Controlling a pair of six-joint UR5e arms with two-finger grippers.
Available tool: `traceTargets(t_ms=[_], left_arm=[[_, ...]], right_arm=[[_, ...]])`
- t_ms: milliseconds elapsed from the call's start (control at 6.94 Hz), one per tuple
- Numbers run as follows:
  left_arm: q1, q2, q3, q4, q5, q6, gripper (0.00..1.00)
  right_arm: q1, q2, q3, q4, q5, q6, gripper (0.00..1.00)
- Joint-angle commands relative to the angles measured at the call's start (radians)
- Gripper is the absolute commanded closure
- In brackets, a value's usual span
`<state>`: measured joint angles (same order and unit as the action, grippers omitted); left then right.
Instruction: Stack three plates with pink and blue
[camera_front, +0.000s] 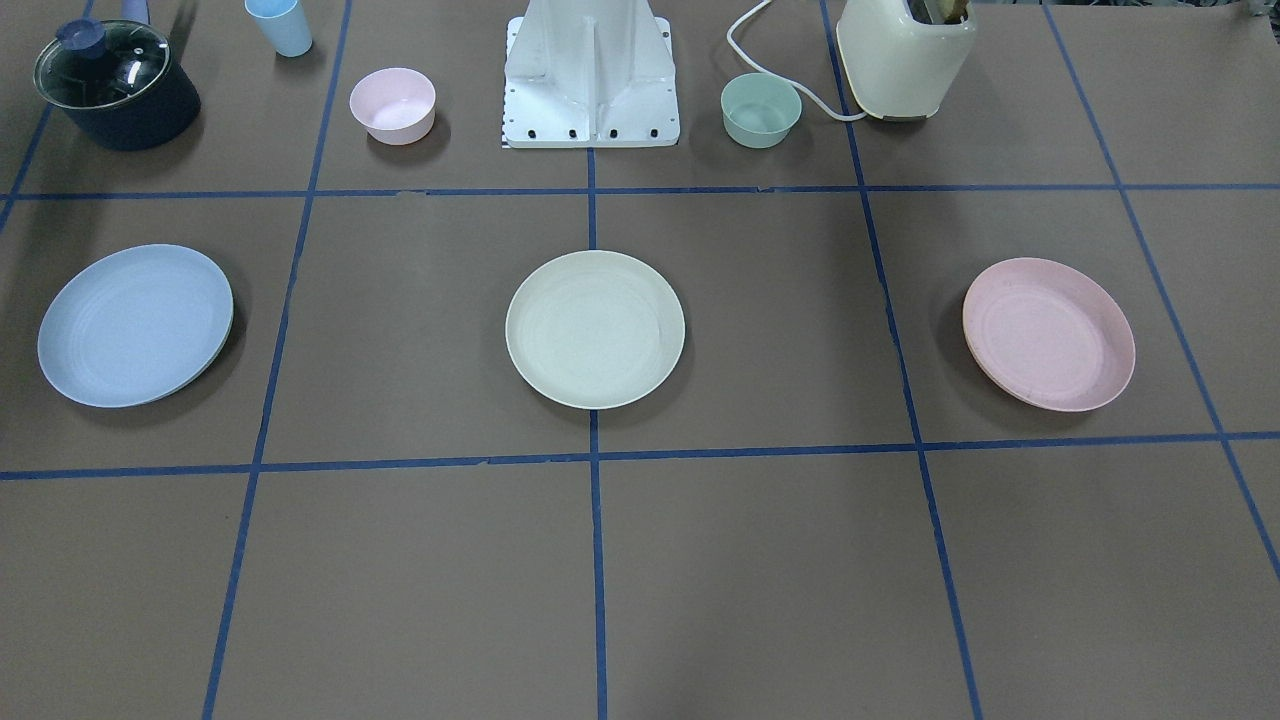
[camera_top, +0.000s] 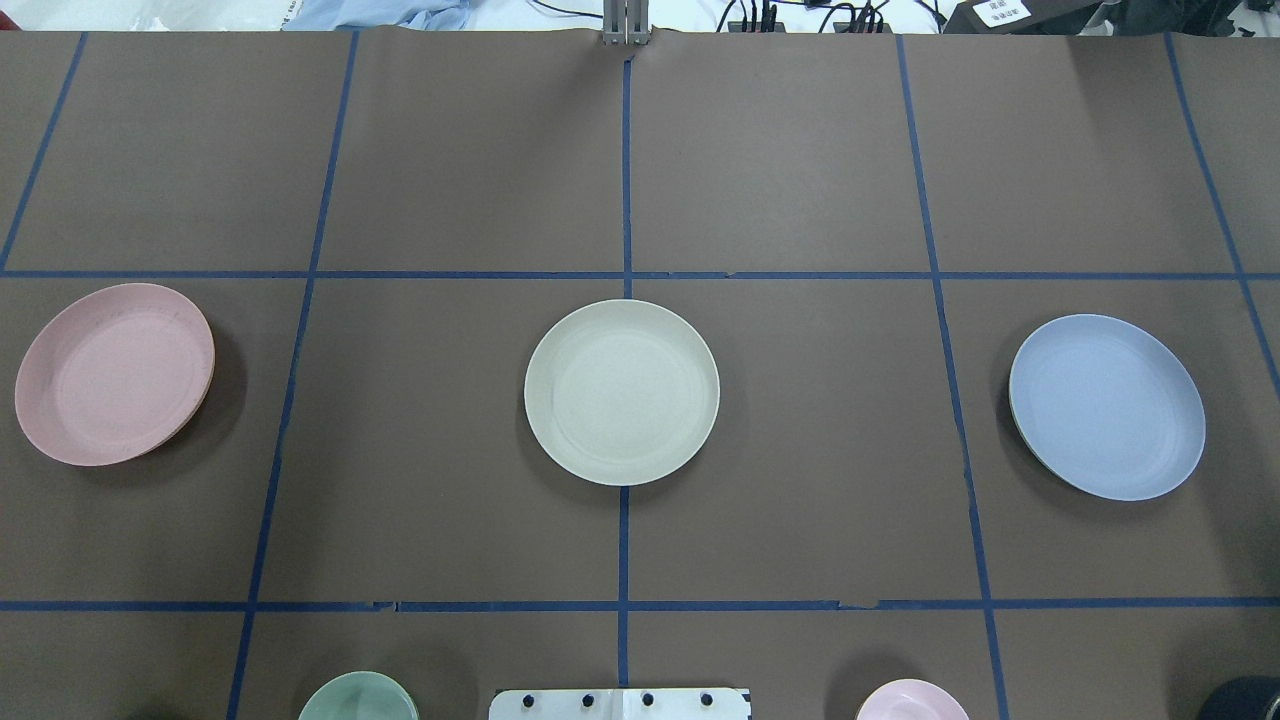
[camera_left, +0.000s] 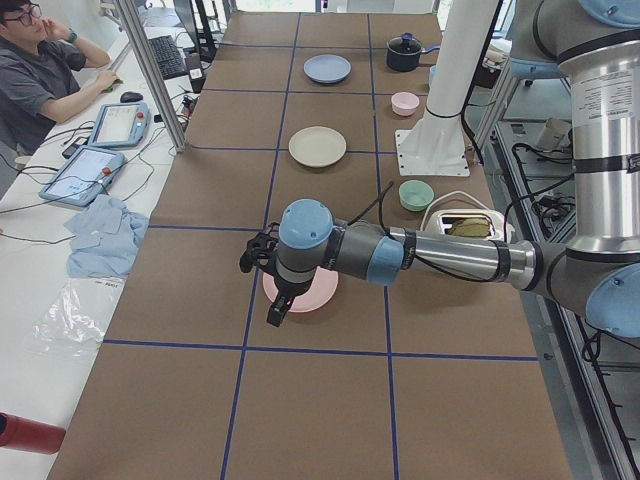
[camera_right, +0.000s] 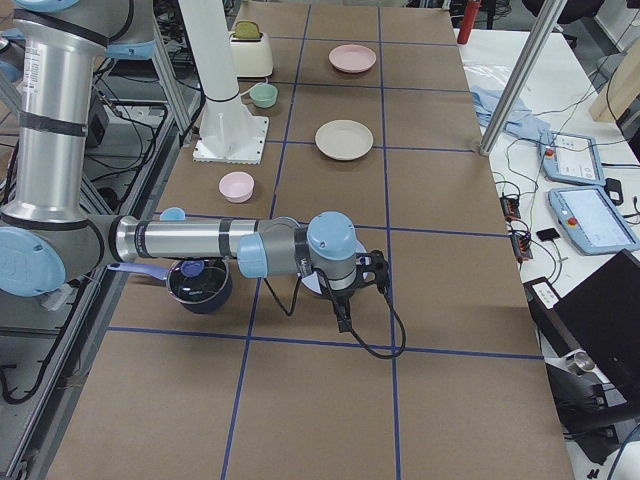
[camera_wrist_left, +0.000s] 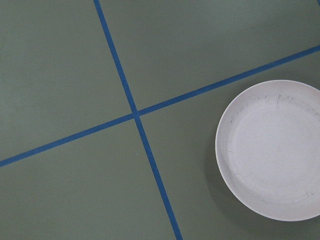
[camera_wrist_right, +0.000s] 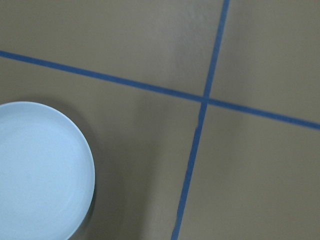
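Status: stacking not begun. The three plates lie singly in one row across the middle of the table (camera_top: 800, 150), well apart, none on another.

- Cream plate (camera_top: 621, 392): centre of the table, on the middle tape line.
- Pink plate (camera_top: 114, 373): near the table's end on the robot's left, about midway between the robot's edge and the operators' edge.
- Blue plate (camera_top: 1106, 405): near the opposite end, on the robot's right, in the same row.

Left gripper (camera_left: 258, 256): seen only from the side, raised above the pink plate. I cannot tell whether its pincer is open or closed. Its wrist camera shows the pink plate off toward a lower corner, not centred.

Right gripper (camera_right: 374, 270): likewise seen only from the side, raised over the blue plate; pincer state cannot be told. Nothing appears held by either.

Judgement: the step in hand is the approach to the first pick. The next move calls for one gripper to line up over a plate rim, descend, pinch the shallow lip, then carry that plate onto the cream one. The thin rim leaves little to grip, so slipping is a risk.
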<state>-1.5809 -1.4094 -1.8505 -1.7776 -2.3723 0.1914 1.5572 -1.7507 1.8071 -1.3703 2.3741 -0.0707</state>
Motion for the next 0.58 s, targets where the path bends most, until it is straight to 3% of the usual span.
traceTargets(t_ms=[0,144,432], left_arm=[[-0.008,0.012,-0.009,-0.235,0.004,0.000,0.00],[-0.007,-0.105,0.104,-0.440,0.013,-0.022,0.00],[-0.002,-0.135,0.198,-0.610,0.007,-0.239,0.00]], right_arm=[[0.000,0.016,-0.018,0.215,0.000,0.008,0.00],[0.000,0.019,-0.038,0.218,0.008,0.018,0.00],[0.000,0.023,-0.034,0.235,0.054,0.020,0.00]])
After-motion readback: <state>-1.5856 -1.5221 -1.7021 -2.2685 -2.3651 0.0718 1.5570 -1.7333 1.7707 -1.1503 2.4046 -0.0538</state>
